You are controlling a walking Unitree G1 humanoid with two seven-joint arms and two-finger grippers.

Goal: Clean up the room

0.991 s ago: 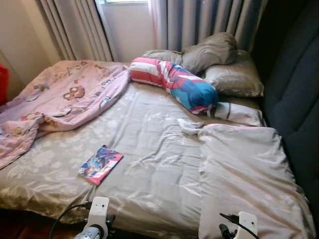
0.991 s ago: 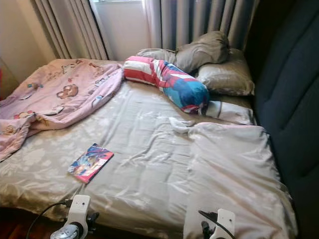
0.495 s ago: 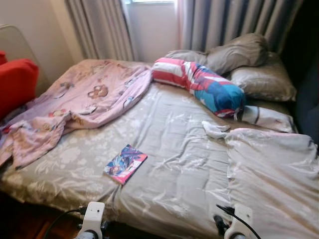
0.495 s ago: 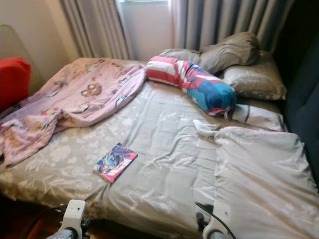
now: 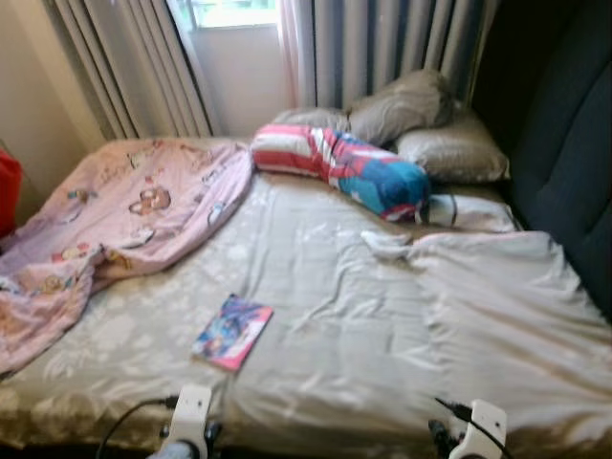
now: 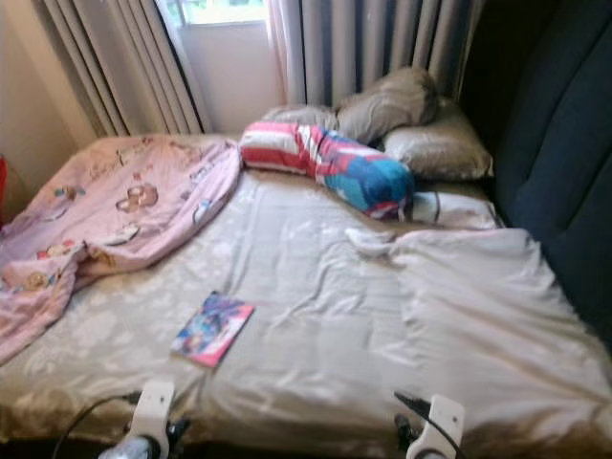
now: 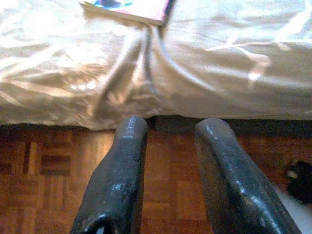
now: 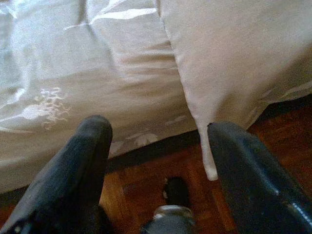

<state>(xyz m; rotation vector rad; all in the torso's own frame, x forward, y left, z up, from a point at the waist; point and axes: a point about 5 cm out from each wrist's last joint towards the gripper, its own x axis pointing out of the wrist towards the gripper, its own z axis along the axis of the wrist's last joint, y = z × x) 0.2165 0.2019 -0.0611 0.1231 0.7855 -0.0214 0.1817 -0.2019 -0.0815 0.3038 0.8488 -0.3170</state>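
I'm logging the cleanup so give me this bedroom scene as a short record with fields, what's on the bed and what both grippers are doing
surface: bed, beige sheet
loose item: book, flat near the bed's front edge
bedding: pink blanket bunched on the robot's left; beige duvet on its right
pillows: striped bolster, grey pillows by the headboard
small item: white cloth mid-bed
left gripper: open, low by the bed edge, empty
right gripper: open, low by the bed edge, empty

Bed (image 5: 382,344), grey curtains (image 5: 382,48), bright window (image 5: 229,11), parquet floor (image 7: 48,165).
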